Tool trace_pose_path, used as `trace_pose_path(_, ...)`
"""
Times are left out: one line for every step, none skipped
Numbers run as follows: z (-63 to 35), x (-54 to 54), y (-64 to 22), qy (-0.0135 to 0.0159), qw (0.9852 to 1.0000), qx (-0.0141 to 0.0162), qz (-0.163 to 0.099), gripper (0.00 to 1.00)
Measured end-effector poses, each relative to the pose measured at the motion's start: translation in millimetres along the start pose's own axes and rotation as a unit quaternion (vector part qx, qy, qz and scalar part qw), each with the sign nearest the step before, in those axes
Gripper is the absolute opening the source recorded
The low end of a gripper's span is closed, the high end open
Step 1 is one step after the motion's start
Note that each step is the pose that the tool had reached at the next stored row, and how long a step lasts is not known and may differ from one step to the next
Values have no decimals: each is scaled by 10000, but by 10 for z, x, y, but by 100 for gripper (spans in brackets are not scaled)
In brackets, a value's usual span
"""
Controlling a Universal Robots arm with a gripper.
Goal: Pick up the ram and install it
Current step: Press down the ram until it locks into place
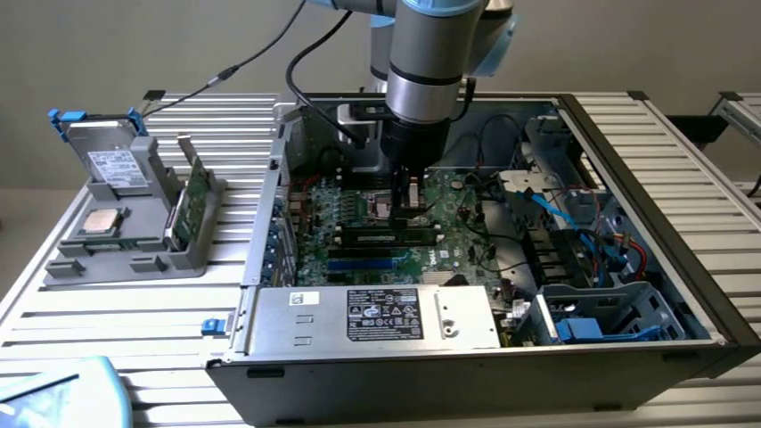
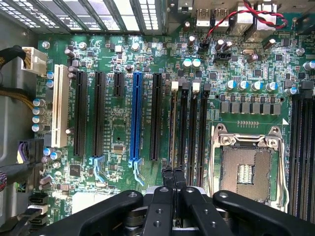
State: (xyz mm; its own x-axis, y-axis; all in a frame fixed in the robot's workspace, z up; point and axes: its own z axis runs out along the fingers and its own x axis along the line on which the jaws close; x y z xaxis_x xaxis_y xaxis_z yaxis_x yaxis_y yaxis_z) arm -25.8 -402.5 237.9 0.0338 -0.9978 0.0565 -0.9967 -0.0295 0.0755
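The arm reaches down into the open case (image 1: 666,223) on the slatted table (image 1: 119,330); the gripper (image 1: 411,198) hangs low over the motherboard (image 1: 356,223), just above the black slots beside the empty processor socket (image 1: 378,207); in the wrist view the gripper (image 2: 173,178) has its two black fingers (image 2: 167,179) pressed together, closed with nothing clearly between them, their tips over the narrow black memory slots (image 2: 189,132) next to the socket (image 2: 246,169); the ram (image 1: 387,237) lies seated lengthwise in a slot on the board, a thin green stick with dark chips, just in front of the gripper in the exterior view; whether the fingertips touch it I cannot tell; to the exterior view's left, outside the case, a grey holder (image 1: 131,241) stands on the table, carrying a silver processor chip (image 1: 102,221), an upright green card (image 1: 191,201) and a drive (image 1: 113,165) with blue clips; the power supply (image 1: 374,316) with its label sits along the case's near edge; blue and red cables (image 1: 594,241) run through the case at the exterior view's right; a blue expansion slot (image 2: 136,115) stands among black ones on the board in the wrist view.
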Motion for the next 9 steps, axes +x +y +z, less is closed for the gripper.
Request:
trace_pose_path(0,0,0,0,10000,0,0,11)
trace_pose_path(0,0,0,0,10000,0,0,11)
trace_pose_path(0,0,0,0,10000,0,0,11)
trace_pose_path(0,0,0,0,10000,0,0,11)
trace_pose_path(0,0,0,0,10000,0,0,11)
trace_pose_path(0,0,0,0,10000,0,0,11)
trace_pose_path(0,0,0,0,10000,0,0,11)
trace_pose_path(0,0,-1,0,10000,-1,0,11)
trace_pose_path(-1,1,-15,0,10000,-1,1,11)
